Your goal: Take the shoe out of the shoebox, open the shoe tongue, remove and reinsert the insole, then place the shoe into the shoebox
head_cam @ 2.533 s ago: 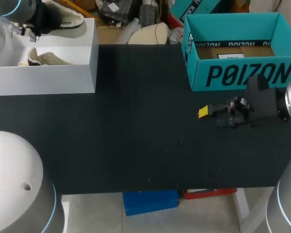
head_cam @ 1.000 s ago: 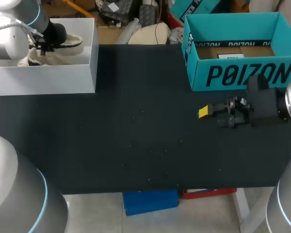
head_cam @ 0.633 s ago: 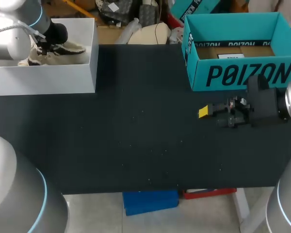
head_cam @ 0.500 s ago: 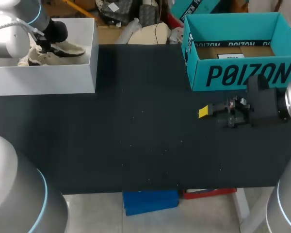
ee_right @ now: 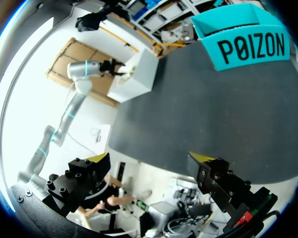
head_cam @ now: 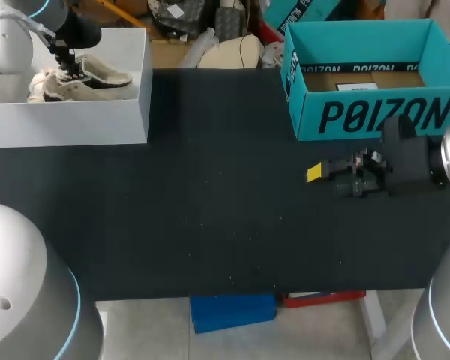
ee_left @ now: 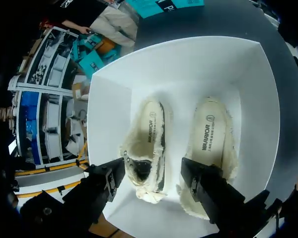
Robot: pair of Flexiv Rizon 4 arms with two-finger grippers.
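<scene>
Left arm: enters at far left. Left gripper [ee_left: 154, 171] points down into the white shoebox [ee_left: 109, 119], fingers spread, gripping nothing, either side of the near end of 1 shoe [ee_left: 150, 134].
Shoes: 2, cream, fleece-lined, side by side in the shoebox, insoles showing; second shoe [ee_left: 212, 139].
Right arm: right gripper [ee_right: 150, 158] over the table [head_cam: 210, 210], before the teal box [head_cam: 375, 116], fingers wide apart, empty.
</scene>
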